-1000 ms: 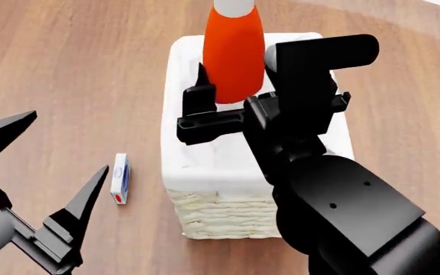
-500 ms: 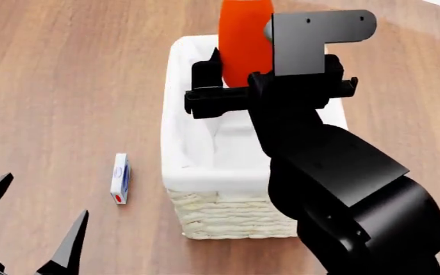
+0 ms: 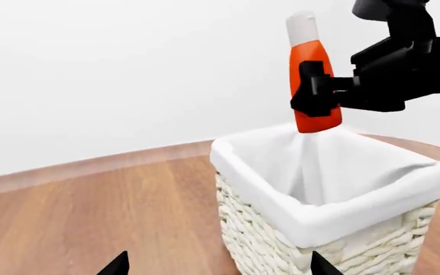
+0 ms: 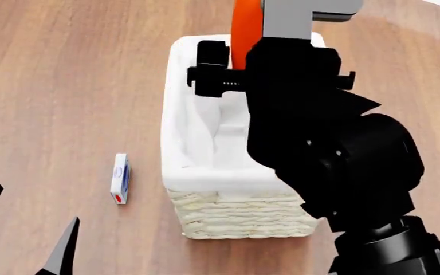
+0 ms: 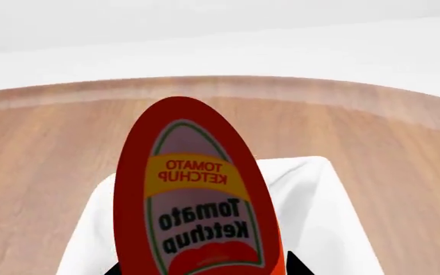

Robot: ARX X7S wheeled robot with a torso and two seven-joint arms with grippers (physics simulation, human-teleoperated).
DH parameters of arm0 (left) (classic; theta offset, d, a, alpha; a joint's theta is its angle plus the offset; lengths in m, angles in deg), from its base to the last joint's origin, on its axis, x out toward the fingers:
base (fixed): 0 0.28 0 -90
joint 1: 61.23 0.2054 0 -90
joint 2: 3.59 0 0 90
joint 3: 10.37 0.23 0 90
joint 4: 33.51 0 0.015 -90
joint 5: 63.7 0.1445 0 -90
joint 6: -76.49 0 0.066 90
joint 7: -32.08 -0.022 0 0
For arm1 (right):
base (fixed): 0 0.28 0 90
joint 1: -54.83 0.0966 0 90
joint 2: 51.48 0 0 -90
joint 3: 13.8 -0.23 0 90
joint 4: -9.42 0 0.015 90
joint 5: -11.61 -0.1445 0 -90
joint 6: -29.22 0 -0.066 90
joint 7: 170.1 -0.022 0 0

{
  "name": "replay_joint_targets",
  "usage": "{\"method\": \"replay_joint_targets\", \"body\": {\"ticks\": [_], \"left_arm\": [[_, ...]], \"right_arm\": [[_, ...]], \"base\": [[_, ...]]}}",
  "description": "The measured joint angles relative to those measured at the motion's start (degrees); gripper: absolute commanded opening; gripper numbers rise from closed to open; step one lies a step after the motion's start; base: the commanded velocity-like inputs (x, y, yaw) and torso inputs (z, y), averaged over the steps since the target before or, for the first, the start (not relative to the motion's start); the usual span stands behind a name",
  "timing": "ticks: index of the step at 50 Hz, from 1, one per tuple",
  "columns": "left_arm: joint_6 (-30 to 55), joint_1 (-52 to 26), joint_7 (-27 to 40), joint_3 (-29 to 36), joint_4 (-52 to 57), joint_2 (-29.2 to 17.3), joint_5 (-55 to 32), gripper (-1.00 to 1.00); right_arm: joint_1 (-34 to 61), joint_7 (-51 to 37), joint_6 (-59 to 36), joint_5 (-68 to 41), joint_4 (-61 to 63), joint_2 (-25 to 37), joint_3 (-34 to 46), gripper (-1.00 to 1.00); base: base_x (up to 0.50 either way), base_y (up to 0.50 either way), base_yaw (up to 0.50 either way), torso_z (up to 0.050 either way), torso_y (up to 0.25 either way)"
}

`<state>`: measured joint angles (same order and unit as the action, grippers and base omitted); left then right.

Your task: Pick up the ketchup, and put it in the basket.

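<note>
Ketchup [image 3: 314, 86] pinched upright in right gripper [image 3: 323, 94], jaws pressed against the bottle's sides, white cap at top centre-right of the left wrist frame. Bottle base hanging just above the far rim of the basket [image 3: 334, 220], not touching the liner. In the head frame, only an orange strip of ketchup [image 4: 246, 31] visible at top centre beside the black right gripper [image 4: 224, 77], over the basket [image 4: 178, 143] rim's upper end. Basket interior open and white, walls clear on all sides below the bottle. In the right wrist frame, ketchup [image 5: 197, 200] filling the centre, label reading upside down, basket [image 5: 323, 195] liner behind it.

Left gripper [image 4: 25, 229] spread wide at lower left of the head frame, fingertips well apart, holding nothing. Small white box [image 4: 120, 178] lying on the wooden table [image 4: 67, 86], left of the basket, apart from it. Bare wood all around the basket's edges.
</note>
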<state>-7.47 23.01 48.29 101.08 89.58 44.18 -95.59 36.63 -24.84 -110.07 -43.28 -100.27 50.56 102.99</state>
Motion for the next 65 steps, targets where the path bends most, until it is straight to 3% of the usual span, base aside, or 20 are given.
{"method": "replay_joint_targets", "body": {"ticks": [27, 46, 52, 65], "left_arm": [[-1.49, 0.70, -0.73, -1.00, -0.31, 0.24, -3.14, 1.00], [-1.52, 0.57, -1.19, -0.59, -0.98, 0.64, -3.78, 1.00], [-1.50, 0.52, -1.35, -0.51, -1.07, 0.64, -3.97, 1.00], [-1.53, 0.47, -1.57, -0.49, -1.14, 0.52, -4.28, 1.00]], "right_arm": [[12.79, -8.43, -12.24, -3.07, -21.68, -6.09, -1.57, -1.00], [16.51, -5.02, -11.42, -3.71, -32.08, -8.93, -0.11, -1.00], [18.24, -3.06, -8.78, -5.99, -36.81, -9.75, 4.13, -1.00], [20.68, -0.50, -1.82, -18.19, -44.96, -10.49, 21.26, -1.00]], "base": [[0.00, 0.00, 0.00, 0.000, 0.000], [0.00, 0.00, 0.00, 0.001, 0.001], [0.00, 0.00, 0.00, 0.000, 0.000], [0.00, 0.00, 0.00, 0.000, 0.000]]}}
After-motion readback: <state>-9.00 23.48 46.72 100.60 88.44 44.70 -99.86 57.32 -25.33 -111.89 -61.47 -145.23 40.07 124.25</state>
